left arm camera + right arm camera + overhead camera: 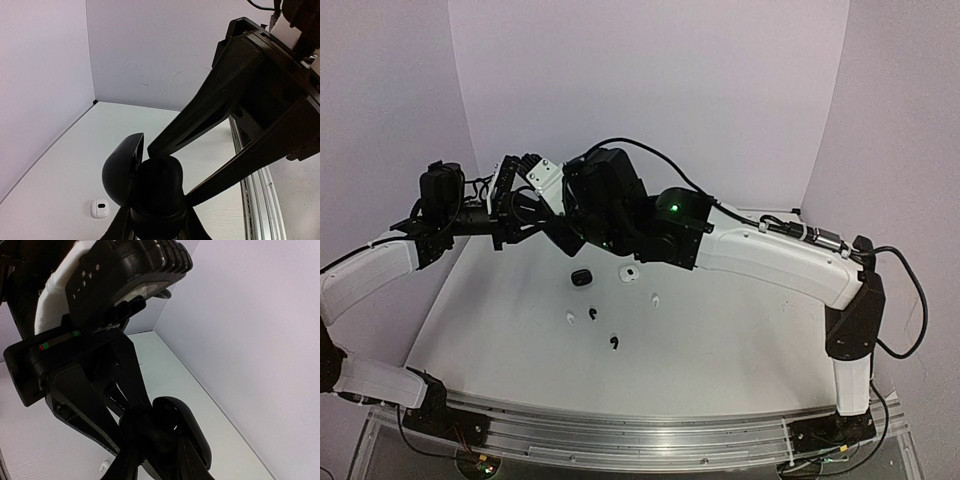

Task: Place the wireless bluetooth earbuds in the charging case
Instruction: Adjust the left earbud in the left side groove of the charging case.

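Note:
A black charging case (pixel 156 192) with its lid (pixel 121 170) open is held in the air between both grippers. My left gripper (pixel 155 217) is shut on its body from the left. My right gripper (pixel 160 457) also grips it; its fingers (pixel 200 125) reach in from the upper right of the left wrist view. The case shows in the right wrist view (pixel 172 432) and, mostly hidden, from the top (pixel 557 222). On the table lie two black earbuds (pixel 593 314) (pixel 614 343) and two white earbuds (pixel 655 299) (pixel 569 319). Whether any bud sits inside the held case is hidden.
A second black case (pixel 582 277) and a white case (pixel 630 272) lie on the white table (pixel 750 340) under the raised grippers. The white case also shows in the left wrist view (pixel 100 208). Lilac walls close off the back and both sides.

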Tool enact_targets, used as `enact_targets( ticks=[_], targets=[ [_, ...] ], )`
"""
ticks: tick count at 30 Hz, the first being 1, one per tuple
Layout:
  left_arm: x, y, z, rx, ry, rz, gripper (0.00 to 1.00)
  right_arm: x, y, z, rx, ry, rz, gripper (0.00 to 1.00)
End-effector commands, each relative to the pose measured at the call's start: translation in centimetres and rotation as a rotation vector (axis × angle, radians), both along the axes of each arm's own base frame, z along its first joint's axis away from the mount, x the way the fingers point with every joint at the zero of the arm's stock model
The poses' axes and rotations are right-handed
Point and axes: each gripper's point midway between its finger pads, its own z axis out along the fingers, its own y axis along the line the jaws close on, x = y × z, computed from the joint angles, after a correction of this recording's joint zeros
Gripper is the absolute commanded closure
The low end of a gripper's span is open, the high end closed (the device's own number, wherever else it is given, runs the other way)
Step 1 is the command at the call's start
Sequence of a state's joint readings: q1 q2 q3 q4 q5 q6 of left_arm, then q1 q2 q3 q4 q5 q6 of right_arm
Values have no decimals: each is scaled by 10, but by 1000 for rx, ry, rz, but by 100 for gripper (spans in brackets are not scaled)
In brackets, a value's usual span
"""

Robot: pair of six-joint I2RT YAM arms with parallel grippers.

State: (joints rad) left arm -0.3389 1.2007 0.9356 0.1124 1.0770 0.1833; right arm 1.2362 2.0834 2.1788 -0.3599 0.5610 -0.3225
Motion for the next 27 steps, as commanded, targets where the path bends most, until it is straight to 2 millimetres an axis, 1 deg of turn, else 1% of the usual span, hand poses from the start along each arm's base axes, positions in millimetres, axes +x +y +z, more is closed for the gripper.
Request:
enact_targets(
  ticks=[1, 4, 8, 15, 17, 19, 23, 27],
  targets=[
    [-31, -9, 33, -47, -106, -157, 100, 11, -1, 11, 39, -26, -29, 73],
    [-31, -9, 32, -47, -105, -162, 100, 10, 1, 13, 36, -32, -20, 73],
    [-31, -9, 32, -47, -106, -166, 100, 10, 3, 9, 30, -29, -6, 74],
    [-33, -9, 32, -45, -113, -173, 100, 10, 4, 6, 17, -34, -1, 81],
    [-34, -9, 32, -43, -114, -177, 100, 9, 3, 8, 18, -35, -2, 82],
    [-34, -9, 31, -41, -121, -178, 100, 9, 2, 9, 21, -34, -1, 80],
    [-31, -9, 30, -39, -108, -167, 100, 4, 2, 20, 55, -22, 23, 75],
    [-20, -10, 23, -27, -48, -127, 100, -5, 1, 43, 125, -1, 64, 73]
  ],
)
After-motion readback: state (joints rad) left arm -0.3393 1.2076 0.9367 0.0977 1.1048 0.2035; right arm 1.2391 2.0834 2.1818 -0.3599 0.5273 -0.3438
